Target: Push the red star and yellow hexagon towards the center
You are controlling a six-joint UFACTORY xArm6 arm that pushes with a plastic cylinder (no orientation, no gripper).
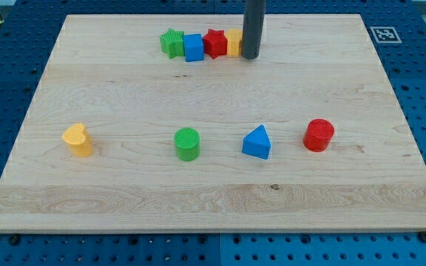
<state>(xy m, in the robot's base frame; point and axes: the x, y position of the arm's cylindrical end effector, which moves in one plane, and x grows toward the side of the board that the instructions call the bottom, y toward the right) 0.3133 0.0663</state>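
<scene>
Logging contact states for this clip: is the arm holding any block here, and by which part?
Nothing is held; the rod cannot grip. My tip stands at the yellow hexagon, on its side toward the view's right, beside the red star.

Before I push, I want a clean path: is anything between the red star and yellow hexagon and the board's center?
Nothing visible does. My tip sits at the yellow hexagon, which touches the red star. The green cylinder and blue triangle lie lower, flanking the center.

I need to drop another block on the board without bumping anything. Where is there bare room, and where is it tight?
Free: the wide band between the top row and the lower row, and the strip along the view's bottom edge. Crowded: the view's top, where green star, blue cube, red star and yellow hexagon touch, with my tip beside the hexagon.
</scene>
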